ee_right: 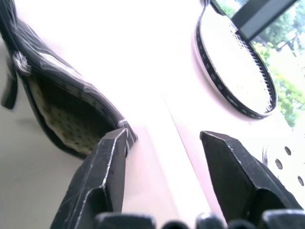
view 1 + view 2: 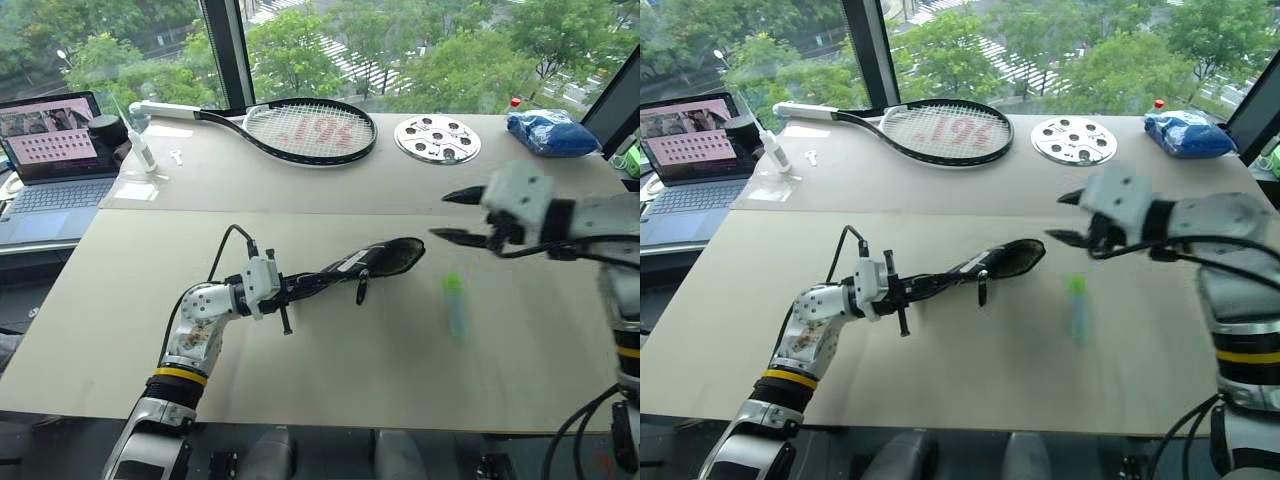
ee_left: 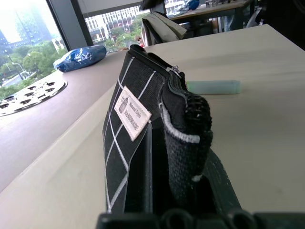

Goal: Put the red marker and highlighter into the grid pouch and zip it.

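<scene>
Left gripper pinches the grid pouch raised off the table with its mouth unzipped, right gripper spread empty beside that mouth, highlighter lying just beyond, unpacked.

Woven black cloth grid pouch; translucent plastic highlighter; matt smooth table.

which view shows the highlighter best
The left eye view: the highlighter lies whole on the table, green cap towards the window. The right eye view shows the same. The left wrist view catches it partly behind the grid pouch.
</scene>
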`<state>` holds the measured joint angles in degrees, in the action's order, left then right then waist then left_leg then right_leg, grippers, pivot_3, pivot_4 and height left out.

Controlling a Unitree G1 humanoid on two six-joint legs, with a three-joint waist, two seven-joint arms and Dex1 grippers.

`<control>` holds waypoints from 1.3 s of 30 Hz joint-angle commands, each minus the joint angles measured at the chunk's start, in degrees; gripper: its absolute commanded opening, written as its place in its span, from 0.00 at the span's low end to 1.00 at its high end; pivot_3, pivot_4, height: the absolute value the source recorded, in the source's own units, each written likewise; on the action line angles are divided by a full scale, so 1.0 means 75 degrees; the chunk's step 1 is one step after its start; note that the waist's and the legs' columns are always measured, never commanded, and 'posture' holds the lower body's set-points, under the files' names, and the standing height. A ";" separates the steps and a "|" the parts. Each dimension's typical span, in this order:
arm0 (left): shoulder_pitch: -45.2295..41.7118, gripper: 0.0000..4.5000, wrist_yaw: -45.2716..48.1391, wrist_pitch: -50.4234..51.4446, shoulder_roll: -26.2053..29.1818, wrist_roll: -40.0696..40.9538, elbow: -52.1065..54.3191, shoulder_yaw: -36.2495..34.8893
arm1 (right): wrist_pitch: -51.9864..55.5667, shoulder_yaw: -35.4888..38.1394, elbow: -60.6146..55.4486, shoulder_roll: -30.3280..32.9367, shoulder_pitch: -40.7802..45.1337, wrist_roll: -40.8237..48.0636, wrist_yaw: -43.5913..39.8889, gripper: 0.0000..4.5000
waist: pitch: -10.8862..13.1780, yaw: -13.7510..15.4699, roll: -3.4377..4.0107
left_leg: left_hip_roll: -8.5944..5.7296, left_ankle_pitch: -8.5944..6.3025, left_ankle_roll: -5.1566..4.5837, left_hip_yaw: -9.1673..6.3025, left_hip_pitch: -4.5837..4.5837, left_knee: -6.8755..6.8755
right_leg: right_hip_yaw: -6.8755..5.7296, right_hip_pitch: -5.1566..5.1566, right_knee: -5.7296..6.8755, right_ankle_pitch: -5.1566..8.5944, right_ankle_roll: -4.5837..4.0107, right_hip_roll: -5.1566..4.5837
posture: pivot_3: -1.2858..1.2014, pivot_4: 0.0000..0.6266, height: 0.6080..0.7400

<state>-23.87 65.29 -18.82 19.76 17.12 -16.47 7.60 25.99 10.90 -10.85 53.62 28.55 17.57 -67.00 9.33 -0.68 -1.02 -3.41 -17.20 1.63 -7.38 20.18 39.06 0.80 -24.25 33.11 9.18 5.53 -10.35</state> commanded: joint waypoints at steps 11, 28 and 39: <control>-0.0041 0.00 -0.0018 -0.0018 -0.0045 0.0119 0.0176 -0.0107 | 0.3406 -0.0251 -0.1022 -0.0828 -0.1845 0.0590 0.2538 0.61 | -0.0001 -0.0019 0.0002 | 0.0001 -0.0006 -0.0010 0.0005 -0.0007 0.0011 | 0.0009 -0.0004 0.0007 -0.0004 -0.0003 0.0000 | 0.52 0.24 1.00; 0.0080 0.00 -0.0039 -0.0045 -0.0069 0.0108 0.0239 -0.0089 | 0.3864 -0.0277 -0.1283 -0.1053 -0.2466 0.0307 0.3700 0.61 | -0.0003 -0.0005 -0.0002 | -0.0005 -0.0003 -0.0006 0.0002 -0.0005 0.0016 | 0.0008 0.0001 0.0005 -0.0008 0.0005 -0.0002 | 0.52 0.24 1.00; 0.0017 0.00 -0.0053 -0.0108 -0.0181 0.0070 0.0132 -0.0077 | 0.3881 -0.0644 -0.1956 -0.1019 -0.3658 -0.0039 0.4192 0.61 | -0.0015 0.0014 -0.0020 | -0.0005 -0.0007 -0.0012 0.0002 -0.0015 0.0016 | 0.0007 0.0015 0.0005 -0.0008 0.0006 -0.0002 | 0.52 0.24 1.00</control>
<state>-23.52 65.13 -18.69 18.52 17.15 -16.57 7.48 54.75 8.01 -25.60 45.36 3.10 18.82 -36.16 9.22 -0.58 -1.17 -3.45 -17.25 1.53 -7.37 20.07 39.18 0.84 -24.13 33.15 9.12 5.57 -10.36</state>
